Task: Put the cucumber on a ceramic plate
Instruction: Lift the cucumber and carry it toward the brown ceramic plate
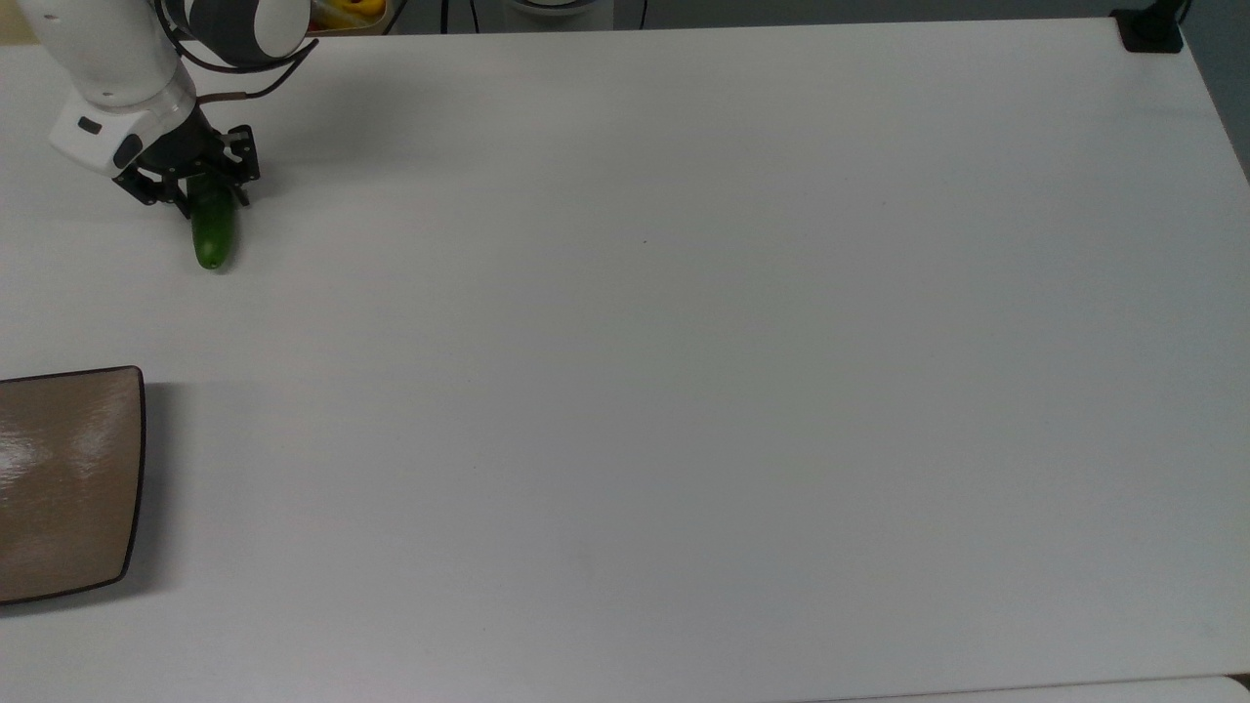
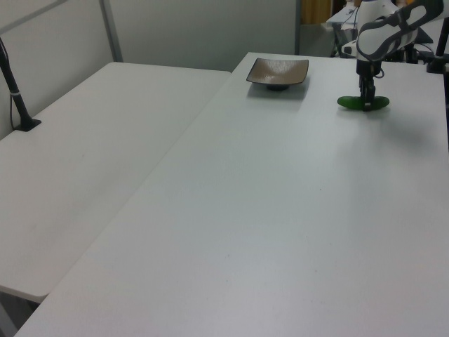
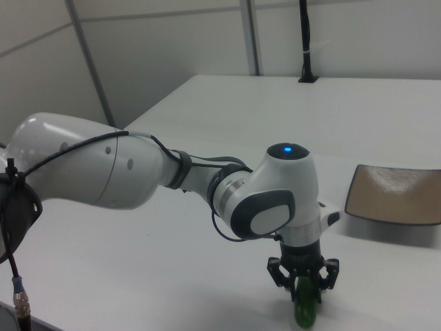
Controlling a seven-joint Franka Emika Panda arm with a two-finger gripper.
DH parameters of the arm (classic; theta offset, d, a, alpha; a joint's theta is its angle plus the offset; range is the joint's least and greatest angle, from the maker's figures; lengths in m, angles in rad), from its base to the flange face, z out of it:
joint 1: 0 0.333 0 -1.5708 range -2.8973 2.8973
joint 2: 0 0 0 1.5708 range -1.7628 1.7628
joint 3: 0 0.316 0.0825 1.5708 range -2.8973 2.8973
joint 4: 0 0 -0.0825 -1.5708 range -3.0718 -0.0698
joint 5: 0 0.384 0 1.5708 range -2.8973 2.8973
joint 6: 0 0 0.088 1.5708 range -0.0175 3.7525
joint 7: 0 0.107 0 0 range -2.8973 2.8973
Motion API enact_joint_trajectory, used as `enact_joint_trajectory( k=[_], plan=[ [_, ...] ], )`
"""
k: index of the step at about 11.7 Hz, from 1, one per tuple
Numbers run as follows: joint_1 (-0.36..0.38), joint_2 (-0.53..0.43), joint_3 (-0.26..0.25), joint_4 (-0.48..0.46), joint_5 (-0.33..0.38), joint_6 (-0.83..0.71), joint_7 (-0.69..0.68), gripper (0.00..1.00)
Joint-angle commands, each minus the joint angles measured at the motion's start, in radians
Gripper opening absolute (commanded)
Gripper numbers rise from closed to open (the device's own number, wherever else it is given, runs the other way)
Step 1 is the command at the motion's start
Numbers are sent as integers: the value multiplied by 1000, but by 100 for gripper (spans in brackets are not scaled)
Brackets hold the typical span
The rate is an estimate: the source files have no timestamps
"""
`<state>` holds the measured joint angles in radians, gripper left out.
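The dark-green cucumber lies on the white table near the top view's upper left corner, its far end under the gripper. The black fingers stand at the cucumber's two sides, still open and closing, and it still rests on the table. In the left view the gripper stands upright over the middle of the cucumber. In the right view the gripper straddles the cucumber. The brown square ceramic plate sits bare at the top view's left edge, well apart from the cucumber; it also appears as the plate and the plate.
A wide white tabletop stretches to the top view's right. A black clamp sits at its far right corner and a yellow item lies beyond the far edge. A second table adjoins in the left view, with a black post.
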<state>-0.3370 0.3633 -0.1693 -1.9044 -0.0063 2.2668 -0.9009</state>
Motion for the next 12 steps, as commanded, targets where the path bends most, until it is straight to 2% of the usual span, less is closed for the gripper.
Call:
enact_joint_trajectory(
  k=[1,2,3,6,9,12],
  plan=[
    [-7,-17,-1,-22,-12,17,-36,14],
    [-7,-18,-1,-21,-12,14,-36,5],
    [-8,-24,-1,-16,-12,13,-38,3],
    [-19,-44,-1,8,-11,-10,-35,4],
    [-28,-37,4,125,15,-47,-23,5],
    [-37,-12,4,220,150,-36,-21,6]
  ],
)
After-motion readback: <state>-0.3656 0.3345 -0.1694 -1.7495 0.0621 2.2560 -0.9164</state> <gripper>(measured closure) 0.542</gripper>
